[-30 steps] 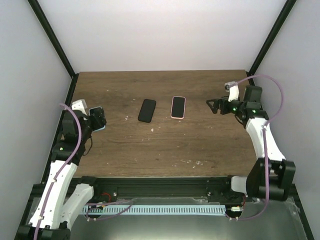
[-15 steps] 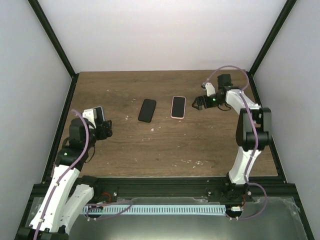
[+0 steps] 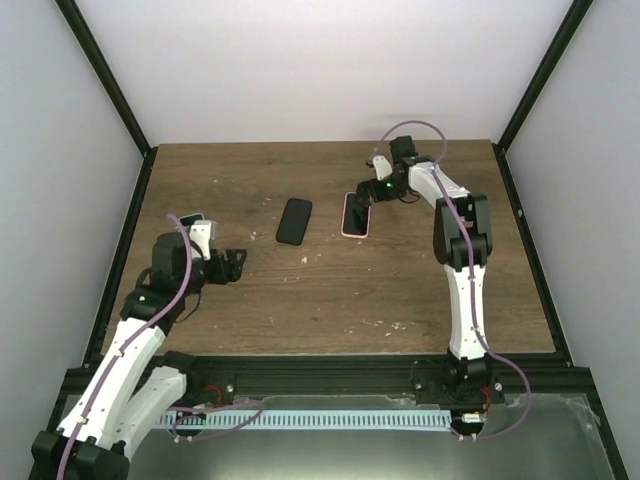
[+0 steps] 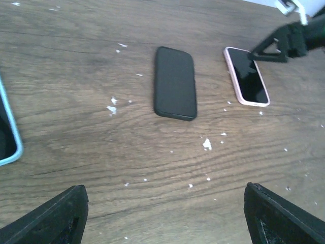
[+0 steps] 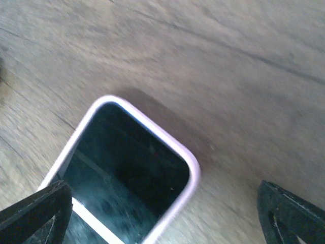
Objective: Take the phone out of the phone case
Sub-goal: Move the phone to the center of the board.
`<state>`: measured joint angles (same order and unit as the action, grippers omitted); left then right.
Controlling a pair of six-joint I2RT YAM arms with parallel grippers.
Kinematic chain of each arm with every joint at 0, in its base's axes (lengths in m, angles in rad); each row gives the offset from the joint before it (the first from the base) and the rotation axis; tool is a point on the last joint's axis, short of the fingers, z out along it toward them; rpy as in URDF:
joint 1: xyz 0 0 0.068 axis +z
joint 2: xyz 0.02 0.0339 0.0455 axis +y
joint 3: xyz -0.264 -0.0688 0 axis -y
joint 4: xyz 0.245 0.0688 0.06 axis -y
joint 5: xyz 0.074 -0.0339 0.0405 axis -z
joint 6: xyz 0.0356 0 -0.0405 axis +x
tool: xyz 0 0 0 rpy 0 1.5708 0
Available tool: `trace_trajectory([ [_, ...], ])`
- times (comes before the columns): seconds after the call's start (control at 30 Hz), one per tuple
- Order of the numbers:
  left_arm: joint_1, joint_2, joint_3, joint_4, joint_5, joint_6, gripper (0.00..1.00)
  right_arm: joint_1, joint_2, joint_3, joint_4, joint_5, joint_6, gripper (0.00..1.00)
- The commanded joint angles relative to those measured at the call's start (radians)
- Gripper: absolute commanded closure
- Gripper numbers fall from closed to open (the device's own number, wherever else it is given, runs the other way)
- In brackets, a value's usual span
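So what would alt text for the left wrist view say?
A black phone lies mid-frame on a wooden table, with a pink-cased phone to its right and the right gripper poised open at that phone's far end. A light blue case shows at the left edge.

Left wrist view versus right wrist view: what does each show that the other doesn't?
Only the left wrist view: the black phone, a blue case cut off at the left edge, and the right gripper, open at the far end of the pink-cased phone. Only the right wrist view: a close look at one end of that phone's case and its dark screen. Both: the pink-cased phone lying on the wooden table.
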<state>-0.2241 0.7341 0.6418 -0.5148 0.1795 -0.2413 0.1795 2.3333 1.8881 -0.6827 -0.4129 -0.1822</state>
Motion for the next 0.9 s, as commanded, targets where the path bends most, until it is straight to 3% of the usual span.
trace_trajectory([
  [0.0,-0.032,-0.004,-0.009,0.036,0.058,0.022,0.15,0.060,0.074,0.127,-0.053,0.030,0.025,0.00],
  [0.23,-0.038,-0.022,-0.008,0.036,0.065,0.022,0.15,0.118,0.066,0.096,-0.071,-0.057,-0.063,0.00],
  [0.4,-0.037,-0.032,-0.011,0.042,0.075,0.020,0.15,0.186,-0.039,-0.068,-0.069,-0.132,-0.181,0.00],
  [0.63,-0.038,-0.040,-0.009,0.037,0.066,0.020,0.14,0.371,-0.223,-0.350,-0.124,-0.192,-0.348,0.00],
  [0.77,-0.039,-0.044,-0.009,0.038,0.063,0.022,0.14,0.430,-0.337,-0.409,-0.085,-0.180,-0.313,0.00],
  [0.87,-0.039,-0.047,-0.008,0.035,0.053,0.022,0.14,0.432,-0.382,-0.388,-0.048,-0.039,-0.195,0.00],
])
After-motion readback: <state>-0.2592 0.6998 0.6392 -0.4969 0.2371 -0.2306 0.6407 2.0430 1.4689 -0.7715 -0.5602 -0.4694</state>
